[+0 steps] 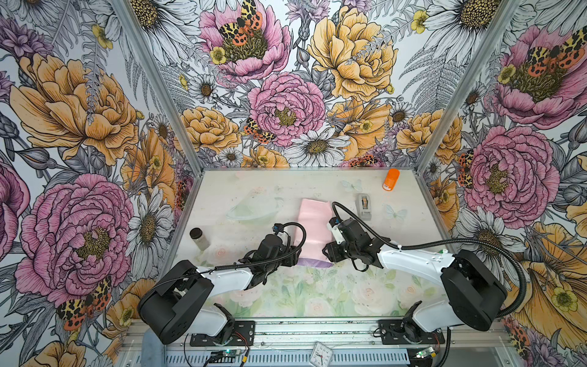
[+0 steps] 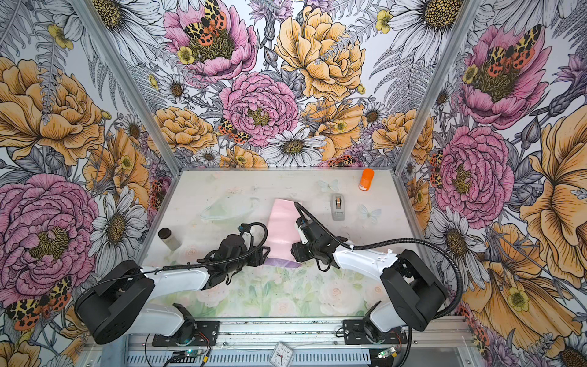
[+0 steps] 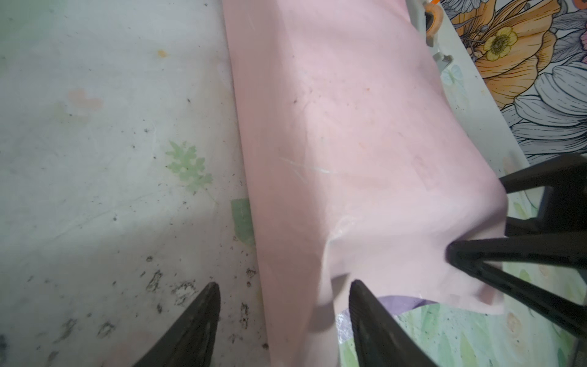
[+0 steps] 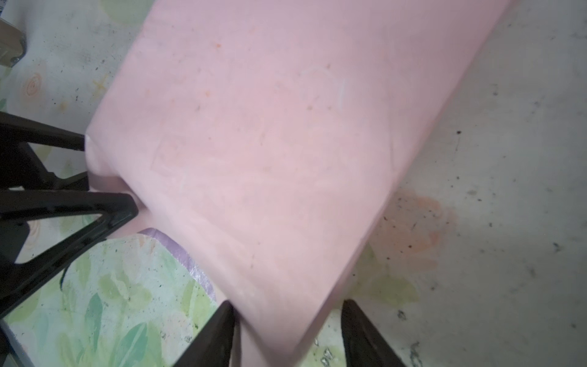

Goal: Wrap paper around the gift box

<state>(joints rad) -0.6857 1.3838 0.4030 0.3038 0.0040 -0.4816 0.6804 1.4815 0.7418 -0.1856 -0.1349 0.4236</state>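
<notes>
The paper [image 1: 313,232] [image 2: 282,228] lies mid-table as a long folded bundle, pale pink face up [image 3: 349,143] [image 4: 270,143], with a lilac strip [image 3: 409,300] [image 4: 178,251] showing at its near end. The gift box is hidden, presumably under the paper. My left gripper [image 1: 297,258] [image 3: 284,284] stands open astride the bundle's near left corner, one finger over the paper and one over the table. My right gripper [image 1: 327,254] [image 4: 287,303] is open astride the near right corner. Each wrist view also shows the other gripper's fingers [image 3: 476,251] [image 4: 111,203] against the paper.
A grey tape dispenser [image 1: 364,205] stands right of the paper and an orange tube [image 1: 391,179] at the back right. A dark-lidded jar [image 1: 199,238] stands at the left edge. A small clock [image 1: 320,354] lies on the front rail.
</notes>
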